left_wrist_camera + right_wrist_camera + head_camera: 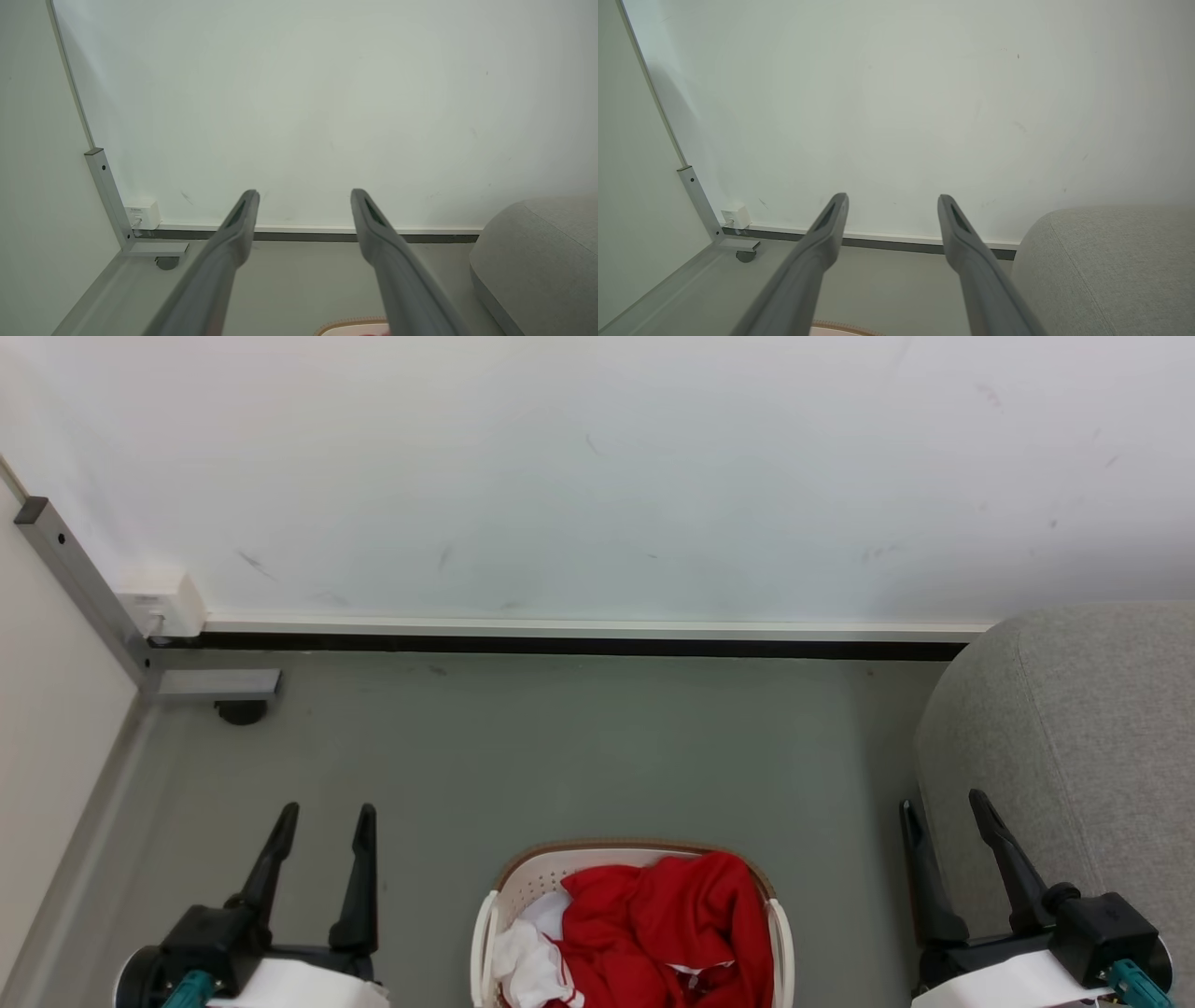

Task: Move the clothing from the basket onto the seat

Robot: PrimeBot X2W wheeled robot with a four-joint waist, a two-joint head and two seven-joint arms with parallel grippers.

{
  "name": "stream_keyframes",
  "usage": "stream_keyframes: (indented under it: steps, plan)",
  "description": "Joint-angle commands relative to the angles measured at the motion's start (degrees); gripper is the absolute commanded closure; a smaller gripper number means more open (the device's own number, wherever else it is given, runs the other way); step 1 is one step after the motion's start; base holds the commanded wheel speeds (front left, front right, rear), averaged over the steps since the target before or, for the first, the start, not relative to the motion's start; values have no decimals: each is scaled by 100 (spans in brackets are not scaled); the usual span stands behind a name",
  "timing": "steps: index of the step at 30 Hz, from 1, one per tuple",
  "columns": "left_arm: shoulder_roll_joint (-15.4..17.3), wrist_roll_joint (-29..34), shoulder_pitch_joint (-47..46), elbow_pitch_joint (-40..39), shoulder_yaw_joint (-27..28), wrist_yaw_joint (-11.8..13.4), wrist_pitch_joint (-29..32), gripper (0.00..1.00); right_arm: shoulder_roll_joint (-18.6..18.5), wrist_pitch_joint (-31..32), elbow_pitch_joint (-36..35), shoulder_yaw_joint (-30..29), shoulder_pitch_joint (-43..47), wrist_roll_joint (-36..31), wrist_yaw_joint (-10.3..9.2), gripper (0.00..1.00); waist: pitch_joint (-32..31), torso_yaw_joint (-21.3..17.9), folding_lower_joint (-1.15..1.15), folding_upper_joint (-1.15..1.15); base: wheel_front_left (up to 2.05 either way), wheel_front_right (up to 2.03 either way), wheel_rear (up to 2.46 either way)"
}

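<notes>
The white basket (493, 905) with a brown rim stands on the floor at the bottom centre of the head view, heaped with red clothing (672, 924) that has white patches. Its rim (355, 323) also peeks into the left wrist view, and the same rim (840, 328) into the right wrist view. The grey sofa seat (1083, 737) rises at the right. My left gripper (327, 817) hangs open left of the basket, holding nothing. My right gripper (943, 805) is open right of the basket, in front of the seat's edge, also holding nothing.
A white wall with a dark baseboard (560, 644) runs behind the grey floor. At the left stands a white panel on a grey metal frame with a foot (219, 686) and a caster. A small white box (163, 607) sits at the wall's base.
</notes>
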Motion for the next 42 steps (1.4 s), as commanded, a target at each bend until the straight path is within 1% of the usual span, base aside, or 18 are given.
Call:
stream_keyframes:
  steps: [1,24,38,42]
  plan:
    - [5,-25,-32,16,32,-15,-4,0,-37,-4,1,-4,-69,18,-12,0,3,-3,0,0,0,0,0]
    - [-20,36,-92,81,87,-102,-4,0,-35,-3,-15,54,-132,47,-12,0,120,-111,0,0,0,0,0]
    - [-20,-5,-258,141,-20,-137,-4,0,-34,-3,-53,100,-338,-20,-12,0,521,-460,0,0,0,0,0]
    - [-20,6,-357,228,-46,-150,-4,0,-34,-3,-87,82,-402,-20,-12,0,709,-667,0,0,0,0,0]
